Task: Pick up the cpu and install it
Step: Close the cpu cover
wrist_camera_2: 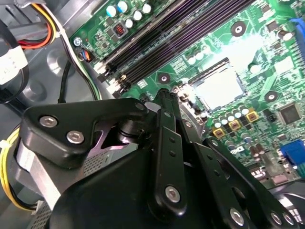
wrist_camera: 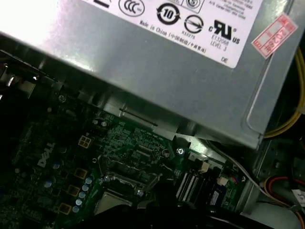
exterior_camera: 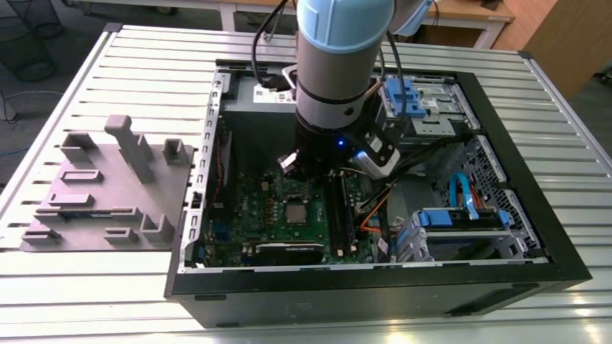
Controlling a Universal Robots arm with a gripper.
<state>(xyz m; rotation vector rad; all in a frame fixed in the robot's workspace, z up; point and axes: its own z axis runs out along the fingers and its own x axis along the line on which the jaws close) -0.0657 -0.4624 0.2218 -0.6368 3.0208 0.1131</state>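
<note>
A slatted metal table (exterior_camera: 96, 287) carries an open black computer case (exterior_camera: 383, 294), which lies on its side. The robot arm (exterior_camera: 335, 57) comes down from above into the case and, in the exterior view, covers the rear part of the board. A grey power supply (wrist_camera: 143, 71) sits along the edge of the board, close over it in the first wrist view. Outside the case, at the exterior view's left, stands a grey moulded tray (exterior_camera: 105, 193), well apart from the arm.

The green motherboard (exterior_camera: 254, 208) lies flat on the case floor. At the exterior view's right there is a drive cage (exterior_camera: 459, 229) with blue parts, and a blue cable (exterior_camera: 459, 190) runs near it. Dark memory slots (wrist_camera_2: 181, 33) run just beside the socket, and yellow and red wires (wrist_camera_2: 40, 33) hang at the board's corner.

The gripper (wrist_camera_2: 164, 95) hovers above the board, near the socket but not over its middle. Its black links hide much of the board in the second wrist view. The gripper is pressed together, with nothing in it.

The metal socket frame (wrist_camera: 127, 179) sits on the board. The cpu (exterior_camera: 297, 213) lies flat inside it, a pale silvery square (wrist_camera_2: 217, 88), apart from the gripper.
</note>
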